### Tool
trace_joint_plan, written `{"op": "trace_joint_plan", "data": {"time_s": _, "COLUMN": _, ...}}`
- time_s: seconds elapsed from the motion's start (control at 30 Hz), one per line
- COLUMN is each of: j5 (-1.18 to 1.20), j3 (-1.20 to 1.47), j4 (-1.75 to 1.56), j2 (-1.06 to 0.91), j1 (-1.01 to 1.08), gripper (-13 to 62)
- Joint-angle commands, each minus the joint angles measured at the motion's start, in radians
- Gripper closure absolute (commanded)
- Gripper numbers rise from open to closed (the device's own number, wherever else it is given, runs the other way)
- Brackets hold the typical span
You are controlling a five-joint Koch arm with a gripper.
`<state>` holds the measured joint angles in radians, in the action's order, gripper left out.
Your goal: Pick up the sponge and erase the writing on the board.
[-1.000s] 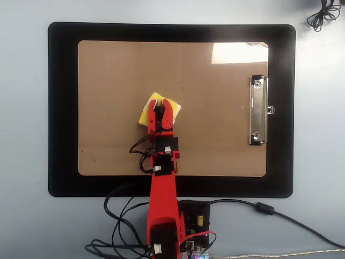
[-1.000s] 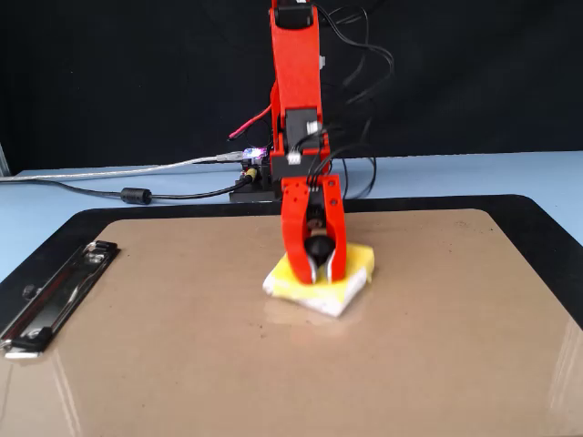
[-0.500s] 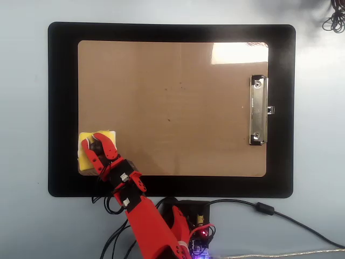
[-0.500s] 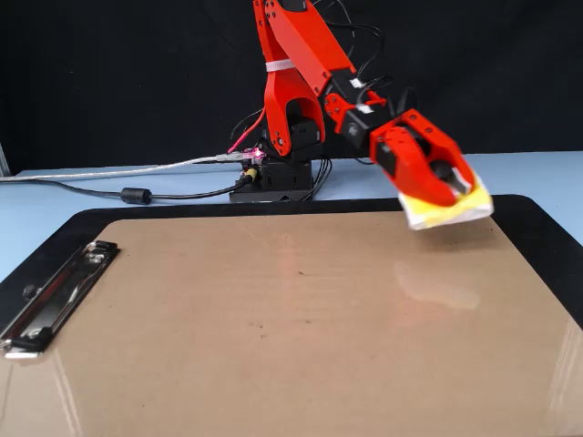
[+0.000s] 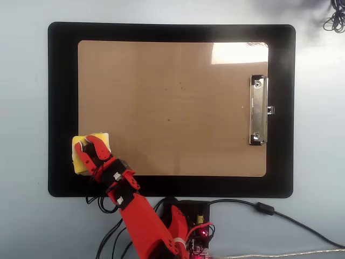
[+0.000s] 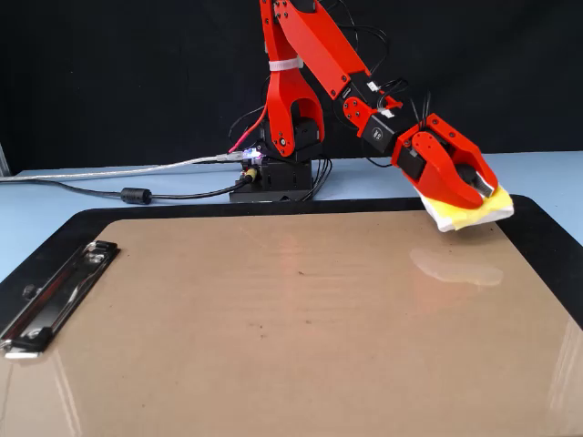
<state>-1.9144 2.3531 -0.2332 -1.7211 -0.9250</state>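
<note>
While the pale blue worktop (image 5: 21,108) fills the overhead view, a large black mat (image 5: 62,108) lies across its middle. On the mat rests the board (image 5: 172,108), a brown clipboard, its silver clip (image 5: 259,110) at about three o'clock on its surface in the overhead view. In the fixed view the board (image 6: 273,337) stretches toward the camera with the clip (image 6: 55,296) at nine o'clock. No clear writing shows on the board; only a few tiny dark specks near its middle.

The red arm (image 5: 143,226) rises from its base at six o'clock of the overhead view and reaches toward eight o'clock. In the fixed view the arm (image 6: 319,55) slants down from twelve o'clock toward three o'clock.

The claw (image 5: 90,155) is closed around the sponge (image 5: 80,161), its red fingers narrow on either side of the yellow pad. In the overhead view the sponge sits over the board's corner at about eight o'clock, overlapping the mat. In the fixed view the claw (image 6: 474,188) holds the sponge (image 6: 474,215) tilted and lifted clear above the board's edge at about two o'clock.

Grey and black cables (image 6: 109,177) trail from the base across the worktop.
</note>
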Motion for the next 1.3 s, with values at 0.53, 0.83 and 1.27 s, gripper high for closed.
{"op": "trace_joint_plan", "data": {"time_s": 0.53, "j5": 0.026, "j3": -0.063, "j4": -0.014, "j2": -0.041, "j1": -0.015, "gripper": 16.8}}
{"op": "trace_joint_plan", "data": {"time_s": 0.83, "j5": 0.002, "j3": -0.442, "j4": 1.143, "j2": -0.426, "j1": 0.106, "gripper": 16.8}}
{"op": "trace_joint_plan", "data": {"time_s": 1.27, "j5": 0.658, "j3": -0.396, "j4": 1.766, "j2": -0.43, "j1": 1.023, "gripper": 16.6}}
